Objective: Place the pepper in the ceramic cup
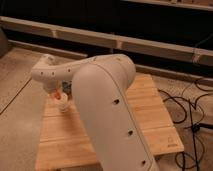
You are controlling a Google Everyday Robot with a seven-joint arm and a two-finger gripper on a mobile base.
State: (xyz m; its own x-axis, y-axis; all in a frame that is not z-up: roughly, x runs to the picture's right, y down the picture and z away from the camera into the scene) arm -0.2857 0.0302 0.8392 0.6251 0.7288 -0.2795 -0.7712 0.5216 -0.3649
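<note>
Pepper first: the small orange-red thing shows as a bright spot at the tip of my gripper, directly over the rim of the ceramic cup. My fingers are pressed together and pinch the pepper; I cannot tell whether its lower end touches the cup or hangs just above the rim. The cream-white cup stands upright on the wooden table, near the table's far left corner. My gripper hangs at the far left of the scene, below my bent wrist, pointing down at the cup. My white arm reaches in from the near side, and its thick upper part covers the middle of the table. Right of the table, black cables lie on the speckled floor. Beyond the table, pale rails run across a dark wall.
</note>
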